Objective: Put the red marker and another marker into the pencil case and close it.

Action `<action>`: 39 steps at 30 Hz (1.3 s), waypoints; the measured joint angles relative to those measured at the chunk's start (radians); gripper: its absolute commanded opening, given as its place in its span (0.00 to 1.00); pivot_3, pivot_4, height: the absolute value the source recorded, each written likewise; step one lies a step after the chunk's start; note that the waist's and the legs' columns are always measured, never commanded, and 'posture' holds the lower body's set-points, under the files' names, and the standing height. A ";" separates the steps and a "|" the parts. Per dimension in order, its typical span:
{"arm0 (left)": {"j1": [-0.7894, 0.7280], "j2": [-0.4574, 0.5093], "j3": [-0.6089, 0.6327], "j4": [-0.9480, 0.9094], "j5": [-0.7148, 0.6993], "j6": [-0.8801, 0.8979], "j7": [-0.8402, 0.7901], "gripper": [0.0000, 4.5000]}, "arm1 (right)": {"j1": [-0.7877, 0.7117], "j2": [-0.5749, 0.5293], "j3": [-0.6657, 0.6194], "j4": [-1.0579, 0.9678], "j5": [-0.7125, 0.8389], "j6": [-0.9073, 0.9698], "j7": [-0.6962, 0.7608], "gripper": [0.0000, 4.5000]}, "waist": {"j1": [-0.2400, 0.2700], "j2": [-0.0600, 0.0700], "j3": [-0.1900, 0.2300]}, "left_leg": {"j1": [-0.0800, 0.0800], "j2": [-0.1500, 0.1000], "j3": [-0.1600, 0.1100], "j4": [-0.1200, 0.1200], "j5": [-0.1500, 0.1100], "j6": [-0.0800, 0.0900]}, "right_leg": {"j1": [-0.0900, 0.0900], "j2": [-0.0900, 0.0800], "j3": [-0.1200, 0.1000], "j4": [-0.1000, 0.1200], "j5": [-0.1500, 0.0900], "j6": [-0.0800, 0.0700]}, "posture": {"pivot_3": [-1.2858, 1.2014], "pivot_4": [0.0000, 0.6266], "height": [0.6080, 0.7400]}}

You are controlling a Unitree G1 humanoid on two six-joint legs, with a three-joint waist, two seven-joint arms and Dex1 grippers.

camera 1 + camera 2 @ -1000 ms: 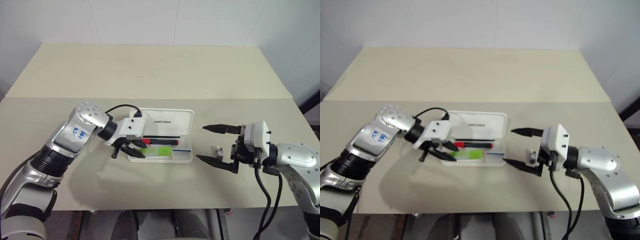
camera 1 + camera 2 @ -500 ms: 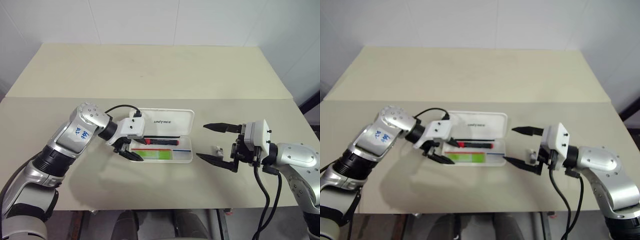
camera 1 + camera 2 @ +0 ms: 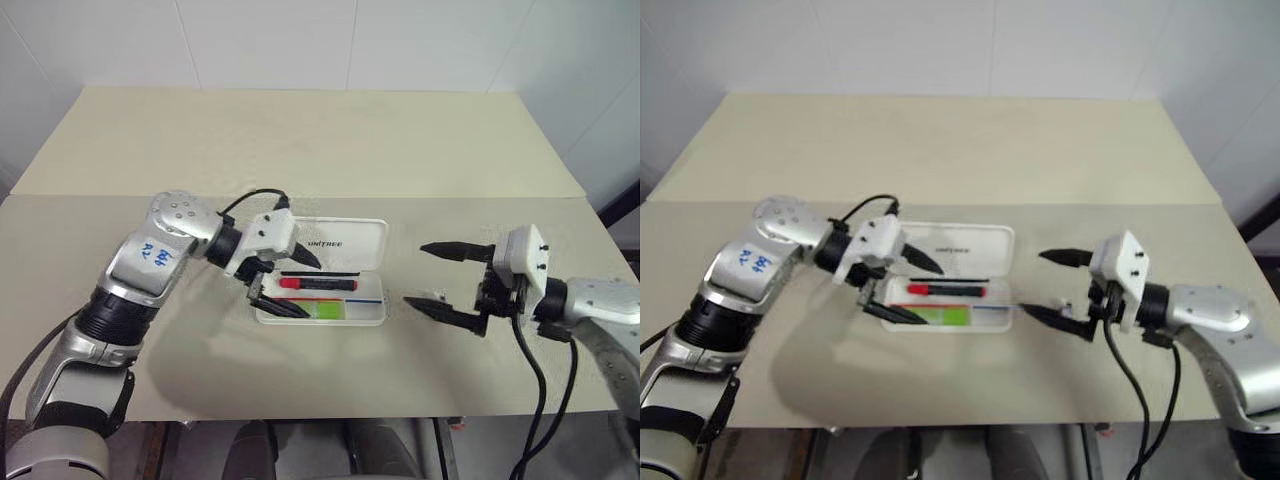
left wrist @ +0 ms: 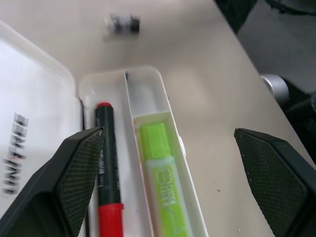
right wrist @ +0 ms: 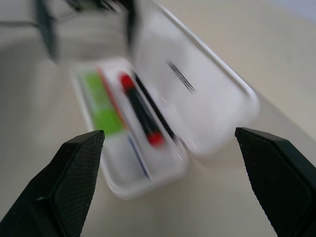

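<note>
Left eye view: the counter point(image 3: 300, 150) carries the pencil case point(image 3: 375, 312), lid open — at its left end the left claw point(image 3: 293, 283) hangs spread, right of it the right claw point(image 3: 440, 275) gapes, both empty. Inside the case lie the red marker point(image 3: 318, 284) and the green marker point(image 3: 318, 311), side by side.

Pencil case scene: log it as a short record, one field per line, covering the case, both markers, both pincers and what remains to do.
pencil case: on the table, lid open
red marker: inside the case, in the compartment next to the lid
green marker: inside the case, in the other compartment
left pincer: open, above the case's left end, holding nothing
right pincer: open, right of the case, holding nothing
small dark object: on the table beyond the case
remaining: close the lid
</note>
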 measured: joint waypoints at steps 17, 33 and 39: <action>0.156 0.002 0.202 0.087 -0.127 -0.246 -0.041 0.99 | -0.078 0.061 -0.207 -0.149 0.190 0.917 -0.389 1.00 | -0.003 0.000 0.000 | -0.001 0.000 0.000 -0.001 0.000 0.000 | 0.000 0.000 0.000 -0.003 0.000 0.000 | 0.52 0.24 1.00; 0.258 0.072 0.279 0.072 -0.141 -0.260 -0.008 0.99 | -0.141 0.282 -0.185 -0.051 0.203 1.014 -0.679 1.00 | -0.006 0.000 0.000 | -0.002 0.000 0.001 -0.004 0.000 0.001 | -0.002 0.000 0.000 -0.005 0.000 -0.001 | 0.52 0.24 1.00; 0.264 0.080 0.280 0.060 -0.141 -0.266 0.001 0.99 | -0.177 0.331 -0.156 -0.031 0.212 1.014 -0.732 1.00 | -0.006 0.000 0.000 | -0.002 0.000 0.001 -0.007 0.000 0.001 | -0.003 0.000 0.000 -0.007 0.000 -0.001 | 0.52 0.24 1.00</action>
